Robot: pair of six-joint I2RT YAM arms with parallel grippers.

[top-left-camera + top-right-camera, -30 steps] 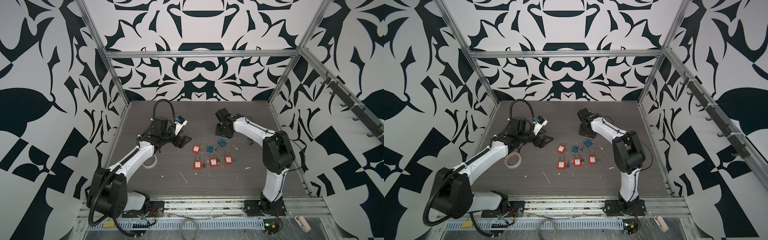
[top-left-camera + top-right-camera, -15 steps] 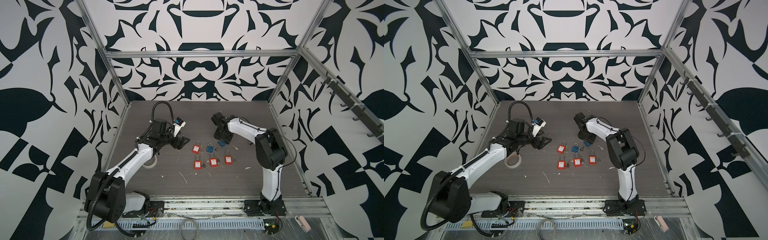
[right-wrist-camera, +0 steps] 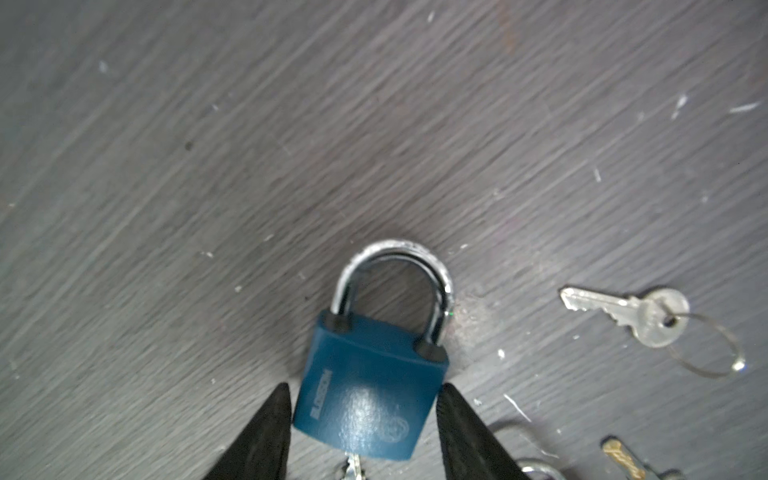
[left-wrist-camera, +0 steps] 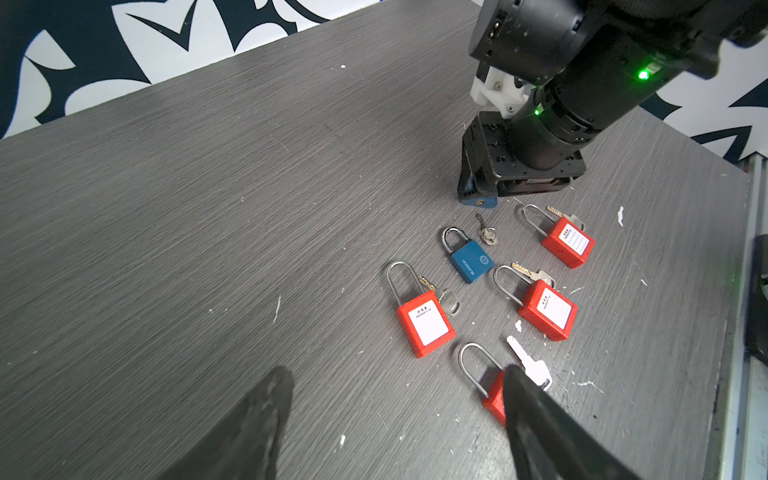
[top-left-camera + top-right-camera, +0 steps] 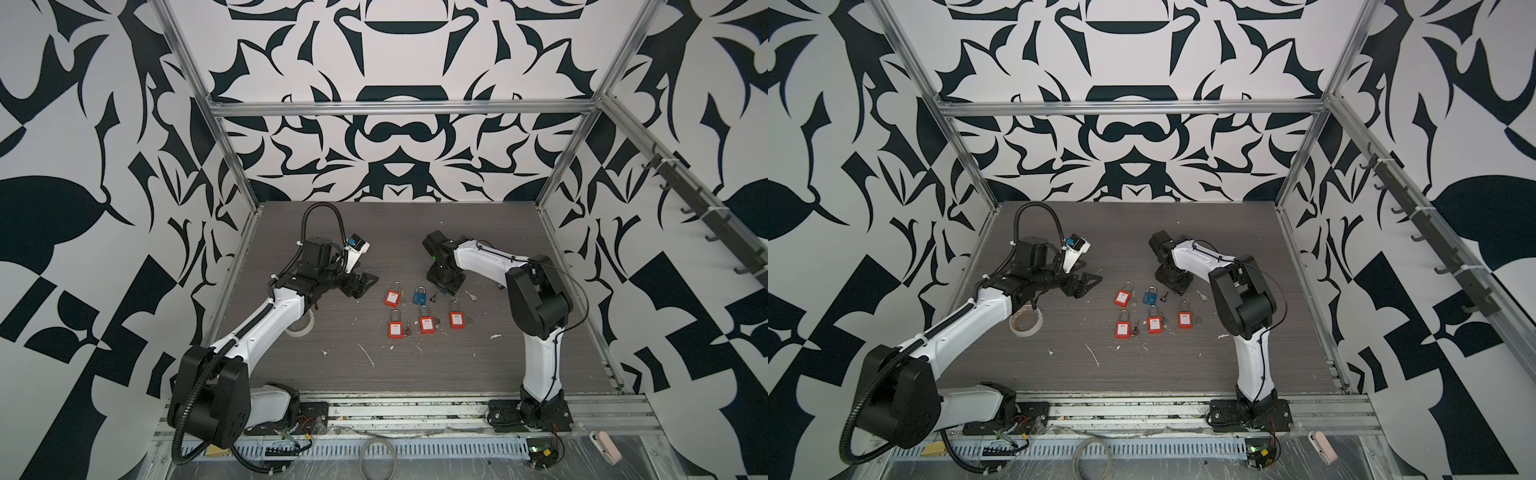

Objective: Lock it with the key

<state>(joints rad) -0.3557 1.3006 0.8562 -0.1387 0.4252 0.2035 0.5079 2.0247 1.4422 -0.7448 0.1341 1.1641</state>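
R jaws flank blue padlock (image 3: 365, 395); grip unclear, key (image 3: 352, 467) cut off.

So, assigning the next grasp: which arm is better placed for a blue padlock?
Right: the right gripper has its jaws astride one blue padlock; the left gripper hovers open beside red padlocks.

Black-white patterned walls (image 5: 399, 62), aluminium frame (image 5: 399, 109), grey woodgrain tabletop (image 5: 395, 232) (scuffed, white flecks).

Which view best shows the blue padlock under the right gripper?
Right wrist view: the blue padlock, body and shackle, lies between the fingers of the right gripper. Left wrist shows just its corner; both top views hide it under the gripper.
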